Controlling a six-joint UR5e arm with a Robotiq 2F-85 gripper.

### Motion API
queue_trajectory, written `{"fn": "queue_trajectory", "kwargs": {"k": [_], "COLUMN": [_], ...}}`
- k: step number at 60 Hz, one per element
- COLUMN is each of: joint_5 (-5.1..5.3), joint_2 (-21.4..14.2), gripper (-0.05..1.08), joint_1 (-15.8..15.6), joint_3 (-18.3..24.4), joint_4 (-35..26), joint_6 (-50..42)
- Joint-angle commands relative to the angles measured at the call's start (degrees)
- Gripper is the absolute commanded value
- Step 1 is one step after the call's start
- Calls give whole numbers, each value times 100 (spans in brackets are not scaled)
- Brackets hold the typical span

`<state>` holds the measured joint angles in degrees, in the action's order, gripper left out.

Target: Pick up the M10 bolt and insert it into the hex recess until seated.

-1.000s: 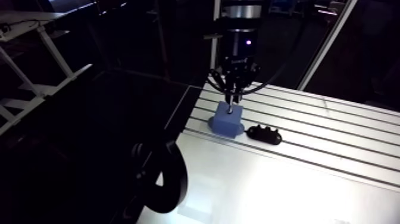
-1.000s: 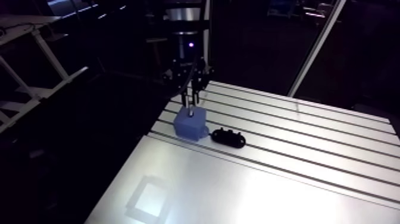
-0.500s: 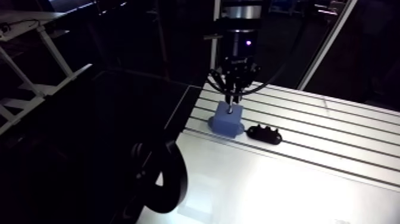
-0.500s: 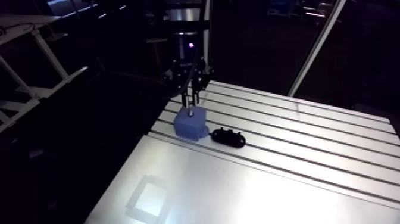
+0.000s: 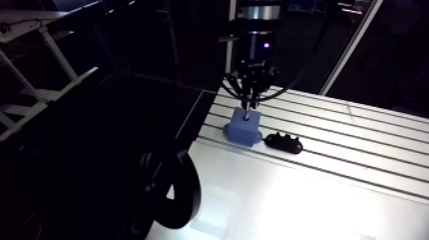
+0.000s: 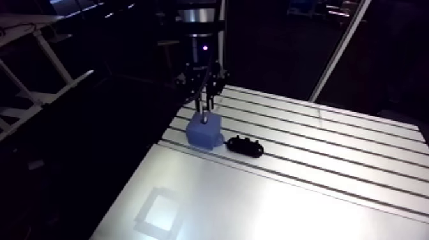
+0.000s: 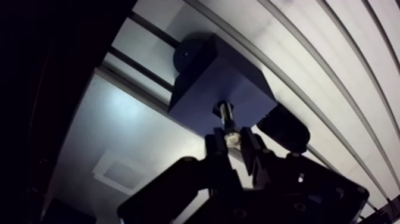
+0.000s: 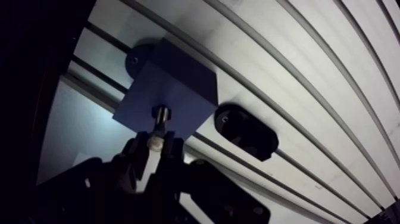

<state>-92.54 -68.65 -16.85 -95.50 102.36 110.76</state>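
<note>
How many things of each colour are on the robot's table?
Blue: 1, the block
Black: 1, the lumpy oblong piece beside it
Silvery: 1, the bolt at the block's top
Total: 3

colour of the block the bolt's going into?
Plain blue. The block under the bolt shows best in the wrist view.

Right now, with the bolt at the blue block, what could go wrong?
1. The gripper pinches only the bolt's upper end; a slight tilt could jam it in the blue block.
2. The fingertips sit close above the block, so pushing on may land them on it before the bolt seats.
3. The black part lies right beside the block; a sideways correction could clip it.
</note>
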Motion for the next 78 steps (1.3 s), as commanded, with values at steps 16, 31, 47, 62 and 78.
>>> {"fn": "queue_trajectory", "kwargs": {"k": [16,31,47,62,78], "joint_5": [-6,2,4,11,30], "joint_2": [-5,-3,-3,-3,-3], "gripper": [108,108,108,108,108], "joint_1": [6,6,6,6,-3], "joint_3": [-78,-88,-63,-35,-43], "joint_4": [16,25,16,16,24], "joint_6": [-5,-14,-6,-6,-14]}}
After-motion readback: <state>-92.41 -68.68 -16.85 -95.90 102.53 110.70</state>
